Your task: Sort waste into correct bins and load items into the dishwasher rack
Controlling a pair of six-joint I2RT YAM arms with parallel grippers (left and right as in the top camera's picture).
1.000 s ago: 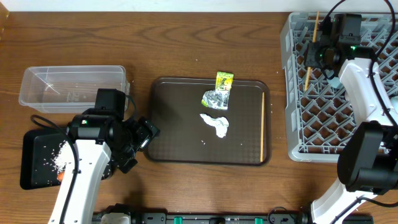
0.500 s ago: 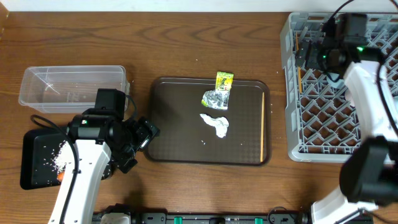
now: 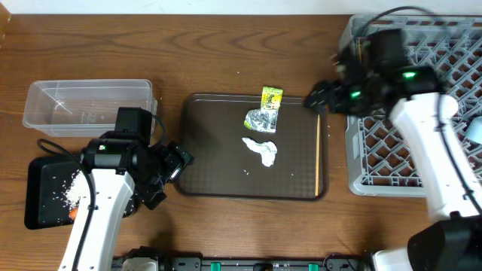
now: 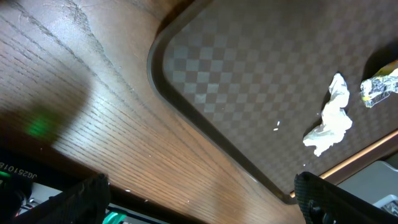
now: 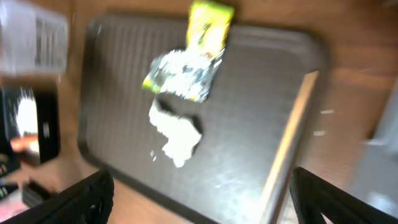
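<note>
The right arm, blurred, reaches left from the large grey pegged dishwasher rack [image 3: 369, 162]; the right gripper [image 3: 316, 99] hangs over the far right corner of the brown serving tray [image 3: 211, 128], fingers spread wide, nothing between them; the left arm is folded at the near left, the left gripper [image 3: 175, 169] by the tray's left rim, also gaping and empty; on the tray lie the small yellow-green wrapper [image 3: 272, 96] against the crumpled silver foil [image 3: 261, 120], the crumpled white tissue [image 3: 261, 151] just nearer, and a thin wooden chopstick [image 3: 318, 150] along the right rim; the clear rectangular plastic tub [image 3: 86, 105] and the shallow black tray [image 3: 41, 177] holding white rice [image 3: 74, 192] sit far left.
</note>
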